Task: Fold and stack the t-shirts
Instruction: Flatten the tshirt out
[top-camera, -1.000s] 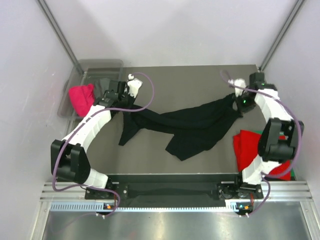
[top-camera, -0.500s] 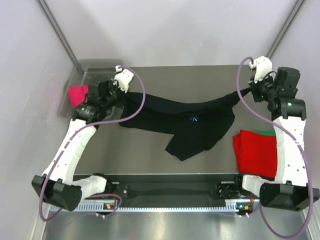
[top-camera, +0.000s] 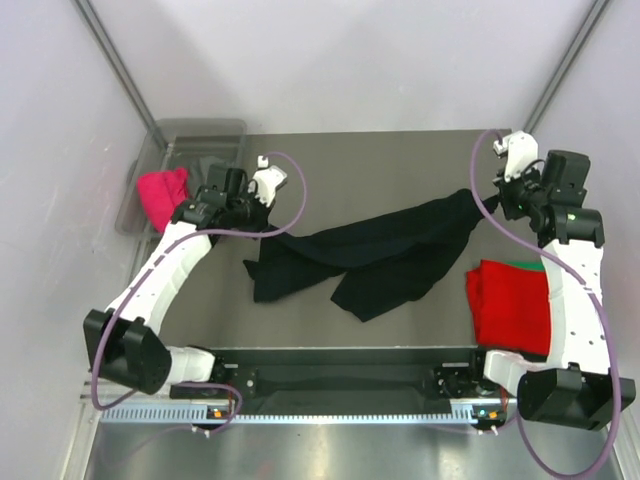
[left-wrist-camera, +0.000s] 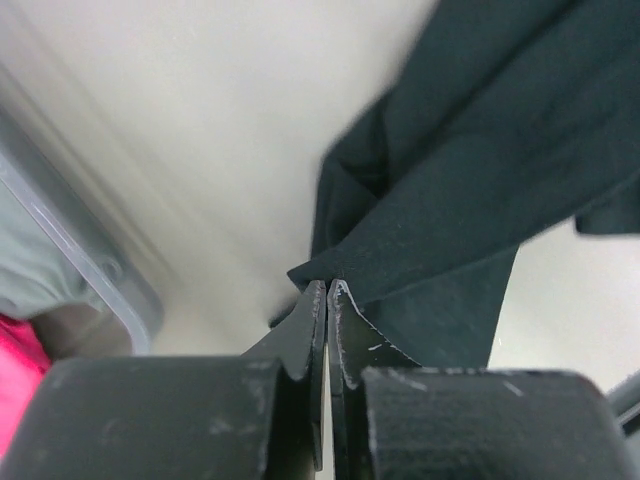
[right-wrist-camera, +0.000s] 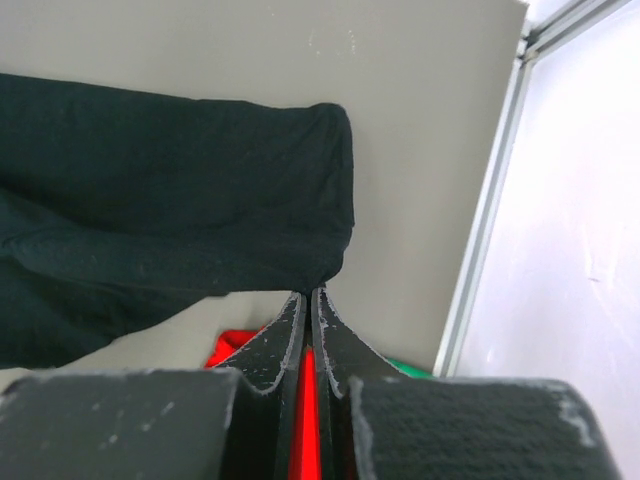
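The big black shirt stretches across the middle of the desk. The left tool is clenched on one end of it, and the right tool pinches the other end. A red shirt lies folded by the right arm. A pink shirt hangs on the tub.

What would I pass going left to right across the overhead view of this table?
Pink t-shirt → black t-shirt → red t-shirt.
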